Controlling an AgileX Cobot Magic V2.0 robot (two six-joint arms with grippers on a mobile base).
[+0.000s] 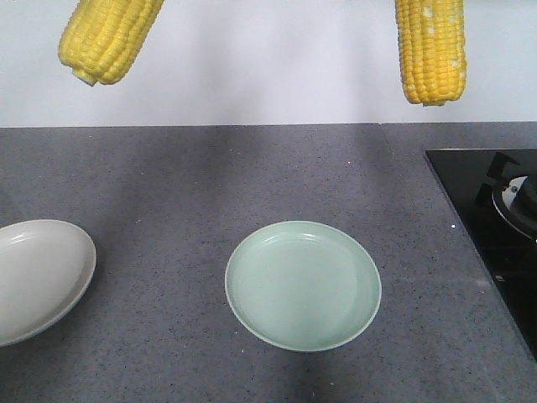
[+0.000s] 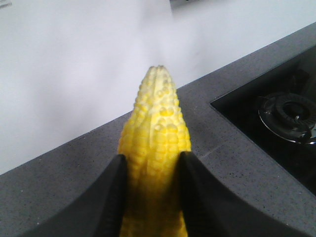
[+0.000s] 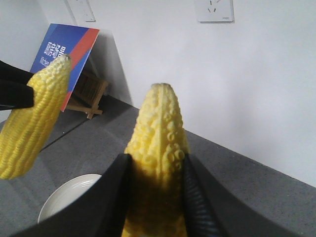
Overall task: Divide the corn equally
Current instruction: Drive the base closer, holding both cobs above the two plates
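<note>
1. Above the desk (image 1: pixel 252 176), two corn cobs hang in the air: the left cob (image 1: pixel 109 38) tilted, the right cob (image 1: pixel 430 50) near upright. Their upper ends are cut off by the top edge of the front view.
2. Left end effector (image 2: pixel 150 192) pinches the left cob between two black fingers (image 2: pixel 111 197); only the finger insides show. Right end effector (image 3: pixel 155 197) clamps the right cob likewise. Arms not visible in the front view.
3. Below, a pale green plate (image 1: pixel 303 285) sits mid-desk, holding nothing. A cream plate (image 1: pixel 38 277) lies well to its left, partly cut off by the frame edge.
4. A black cooktop (image 1: pixel 491 227) with a burner (image 2: pixel 289 116) occupies the desk's right side, half out of frame.
5. Desk is dark grey speckled stone; white wall behind. A blue-and-red sign (image 3: pixel 64 54) on a wooden stand (image 3: pixel 91 96) and a wall socket (image 3: pixel 213 10) show in the right wrist view.
</note>
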